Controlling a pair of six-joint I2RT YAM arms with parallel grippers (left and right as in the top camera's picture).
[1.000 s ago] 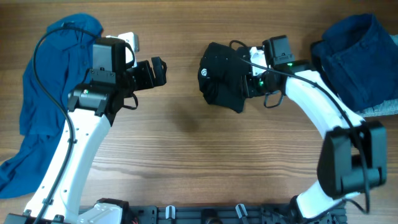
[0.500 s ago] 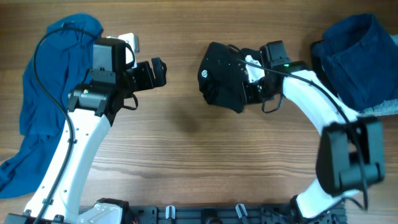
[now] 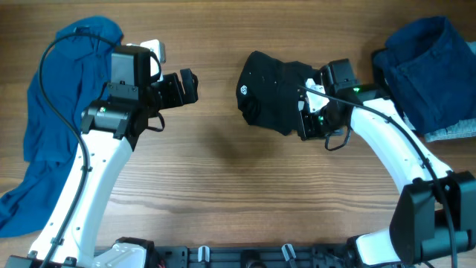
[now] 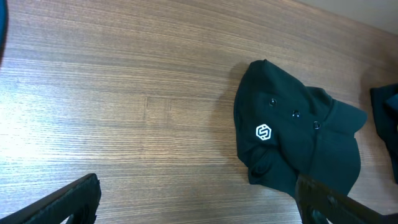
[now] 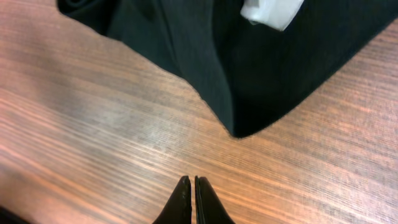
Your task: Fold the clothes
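Observation:
The black shirt (image 3: 269, 88) lies in a folded bundle at the table's middle, with a small white logo (image 3: 244, 89) on its left side. In the left wrist view the same black shirt (image 4: 292, 143) lies ahead on the right. My right gripper (image 3: 301, 125) hovers at the bundle's right edge. Its fingers (image 5: 189, 186) are shut on nothing over bare wood, just short of the black shirt (image 5: 249, 68) and its white tag (image 5: 270, 11). My left gripper (image 3: 190, 85) stands open left of the bundle and apart from it, its fingers (image 4: 68, 202) wide over the wood.
A bright blue shirt (image 3: 48, 119) sprawls along the left side, partly under the left arm. A dark navy pile (image 3: 431, 63) sits at the back right, over a grey piece (image 3: 454, 132). Bare wood (image 3: 223, 186) lies in front of the bundle.
My right gripper has shut and pulled back toward the right and front, off the black shirt. The shirt's right side has settled. The left arm has stayed still.

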